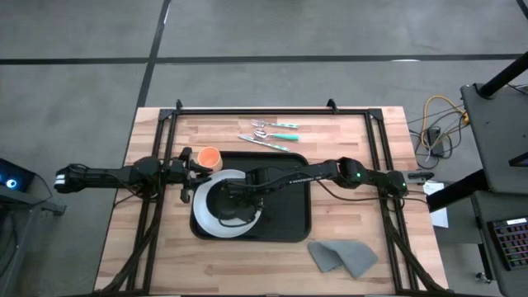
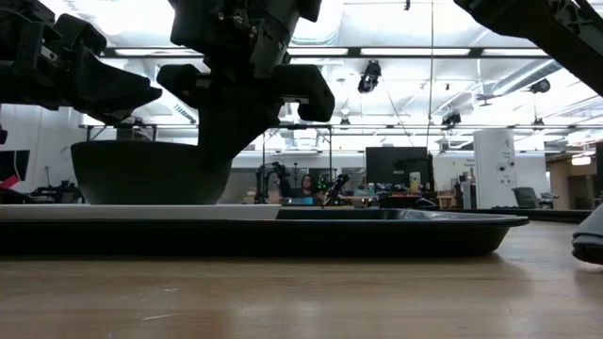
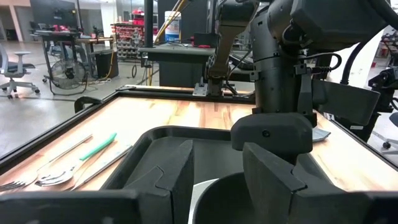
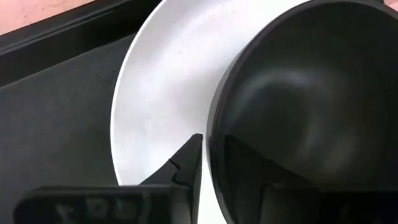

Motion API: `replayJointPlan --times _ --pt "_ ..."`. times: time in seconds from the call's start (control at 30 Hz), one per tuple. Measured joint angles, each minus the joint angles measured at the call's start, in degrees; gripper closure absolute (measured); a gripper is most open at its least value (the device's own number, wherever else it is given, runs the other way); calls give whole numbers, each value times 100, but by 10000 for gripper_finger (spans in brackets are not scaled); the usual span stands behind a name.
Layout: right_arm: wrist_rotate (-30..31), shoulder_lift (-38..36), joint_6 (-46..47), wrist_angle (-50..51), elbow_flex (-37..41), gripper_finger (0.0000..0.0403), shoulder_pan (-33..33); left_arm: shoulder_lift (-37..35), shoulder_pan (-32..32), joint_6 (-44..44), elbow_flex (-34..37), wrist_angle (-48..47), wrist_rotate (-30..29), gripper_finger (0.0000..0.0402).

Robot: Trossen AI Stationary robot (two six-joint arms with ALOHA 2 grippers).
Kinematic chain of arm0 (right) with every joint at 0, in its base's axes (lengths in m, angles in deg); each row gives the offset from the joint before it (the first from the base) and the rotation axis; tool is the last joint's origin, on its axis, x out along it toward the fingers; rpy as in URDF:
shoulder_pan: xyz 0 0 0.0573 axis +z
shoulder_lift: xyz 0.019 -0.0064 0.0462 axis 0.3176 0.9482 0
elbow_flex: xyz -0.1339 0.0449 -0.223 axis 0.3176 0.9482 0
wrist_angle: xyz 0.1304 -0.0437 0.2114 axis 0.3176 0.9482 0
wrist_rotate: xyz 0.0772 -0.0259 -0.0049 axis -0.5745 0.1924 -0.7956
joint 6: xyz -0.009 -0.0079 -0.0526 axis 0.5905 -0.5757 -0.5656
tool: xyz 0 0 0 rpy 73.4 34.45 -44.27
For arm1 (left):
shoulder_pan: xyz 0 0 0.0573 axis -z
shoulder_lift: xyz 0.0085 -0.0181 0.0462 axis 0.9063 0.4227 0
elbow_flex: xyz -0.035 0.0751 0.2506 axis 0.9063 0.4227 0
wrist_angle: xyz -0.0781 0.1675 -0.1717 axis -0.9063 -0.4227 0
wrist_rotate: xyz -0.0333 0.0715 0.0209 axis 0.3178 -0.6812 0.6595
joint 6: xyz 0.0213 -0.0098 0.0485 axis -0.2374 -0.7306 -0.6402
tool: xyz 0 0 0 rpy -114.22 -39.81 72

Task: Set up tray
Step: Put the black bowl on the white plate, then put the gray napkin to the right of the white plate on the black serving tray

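The black tray (image 1: 285, 216) lies at the table's middle. A white plate (image 1: 201, 213) rests on its left part, and a black bowl (image 1: 224, 203) stands upright on the plate, also seen in the low view (image 2: 141, 174). My right gripper (image 4: 211, 163) comes down slanting from the table's right and stands a little open astride the bowl's rim. My left gripper (image 3: 217, 180) is open, held level over the tray's left edge beside an orange cup (image 1: 209, 157), with nothing between its fingers. My right gripper has one finger (image 4: 186, 165) outside the bowl's rim (image 4: 212, 146) and one inside the bowl, coming from above and the right. A sliver of white plate shows between the outer finger and the rim. Whether the inner finger touches the wall, I cannot tell.
Cutlery with green handles (image 1: 276, 128) and a second piece (image 1: 264, 142) lie beyond the tray's far edge. A grey cloth (image 1: 342, 256) lies near the front right. The tray's right half (image 1: 289, 194) is bare. A black frame (image 1: 247, 110) borders the table.
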Motion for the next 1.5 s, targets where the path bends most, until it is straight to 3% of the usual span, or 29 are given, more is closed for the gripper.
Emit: replayJointPlan --times 0.23,0.7,1.5 --pt "610 -48 146 3 -123 309 9 0 -1 2 0 -1 1 283" --pt "608 -381 646 4 -128 274 60 0 -1 2 -2 -1 0 283" --pt "1004 -954 2614 335 -130 289 87 0 0 1 3 -1 -1 283"
